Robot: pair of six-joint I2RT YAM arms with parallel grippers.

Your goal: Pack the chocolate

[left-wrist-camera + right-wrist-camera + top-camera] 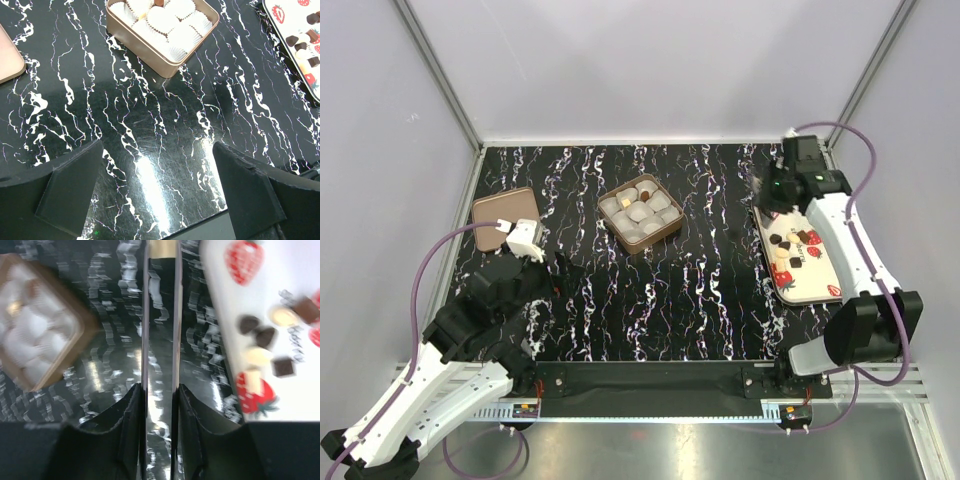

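Observation:
Several chocolate pieces [790, 245], dark and pale, lie on a white strawberry-print tray [810, 285] at the right. They also show in the right wrist view [265, 337] and in the left wrist view [302, 42]. A gold box [655, 238] of white paper cups stands mid-table, with one brown piece [642, 197] in a far cup. My right gripper [772, 195] hovers off the tray's far left corner. Its fingers [161, 387] press on two long metal tong blades [145, 315], a narrow gap apart. A small tan bit [162, 246] sits between the blades at the top edge. My left gripper [157, 145] stands wide open and empty.
The box's gold lid [498, 208] lies at the left, just beyond my left gripper [525, 240]. Grey walls close the table on three sides. The black marbled table top [720, 300] lies between box and tray.

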